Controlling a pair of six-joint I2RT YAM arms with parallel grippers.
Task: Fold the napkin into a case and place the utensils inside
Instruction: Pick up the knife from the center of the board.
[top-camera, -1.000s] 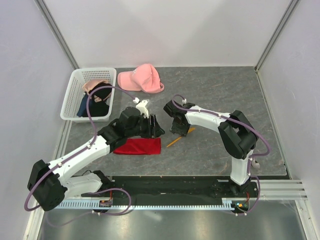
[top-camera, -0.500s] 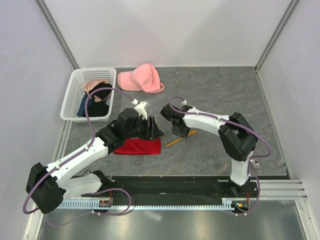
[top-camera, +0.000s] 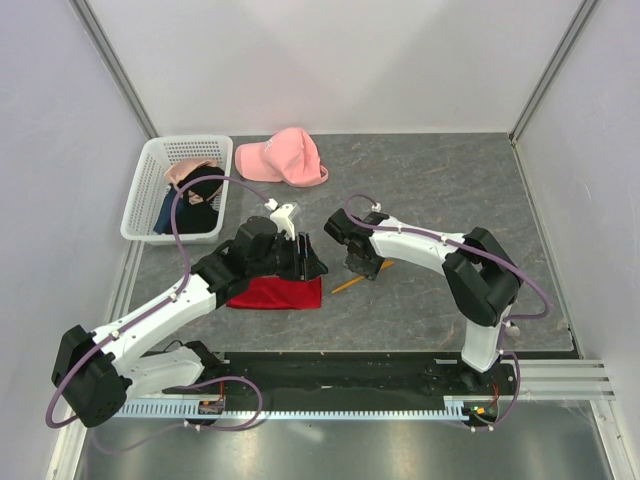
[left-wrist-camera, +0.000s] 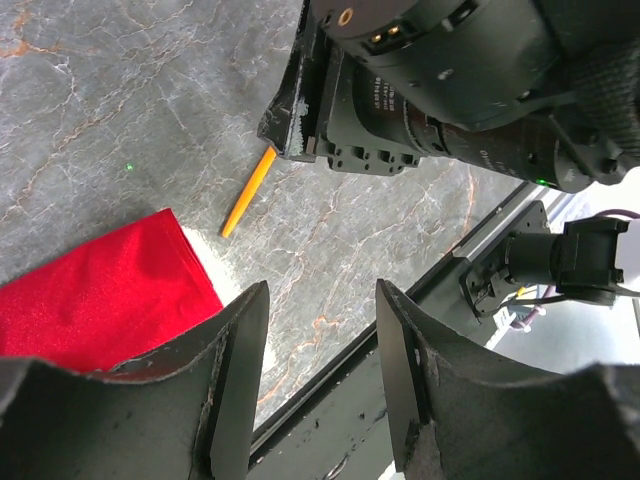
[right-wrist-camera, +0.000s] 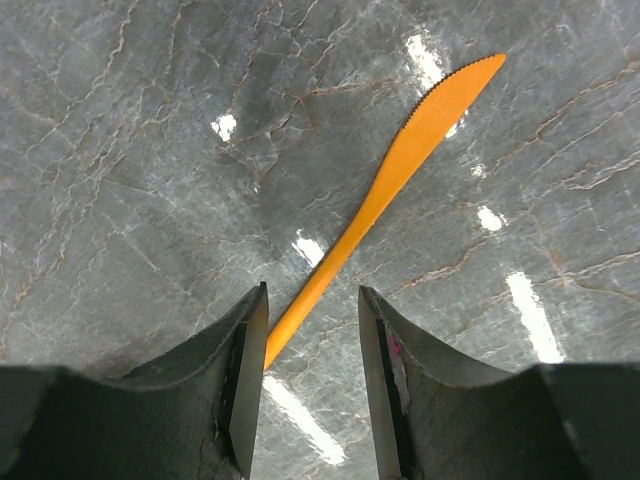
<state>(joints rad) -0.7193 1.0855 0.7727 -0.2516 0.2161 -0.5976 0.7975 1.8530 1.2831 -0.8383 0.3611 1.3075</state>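
Red cloth first: one napkin (top-camera: 277, 293), soft and matte, lies flat on the grey veined table (top-camera: 430, 180) as a low rectangle, its far edge tucked under the left arm. Just to its right, not touching, is one utensil, an orange knife (top-camera: 350, 283). It's thin, smooth and plastic-looking, with a serrated edge along the blade in the right wrist view (right-wrist-camera: 385, 195). It lies on a slant, and that's the only utensil on show.

Two grippers are in play. The right gripper (right-wrist-camera: 310, 330) hangs straight over the knife's handle end with its jaws apart. The handle runs into the gap between the two dark fingers, and neither one pinches it. The left gripper (left-wrist-camera: 320, 300) hovers by the napkin's right edge, jaws parted with nothing between them; its camera catches the cloth's corner (left-wrist-camera: 100, 285) and the knife (left-wrist-camera: 248, 190) beyond.

At the back left sits one white slatted basket (top-camera: 150, 190) with dark garments bundled inside. One pink cap (top-camera: 280, 158) sits just beside it.
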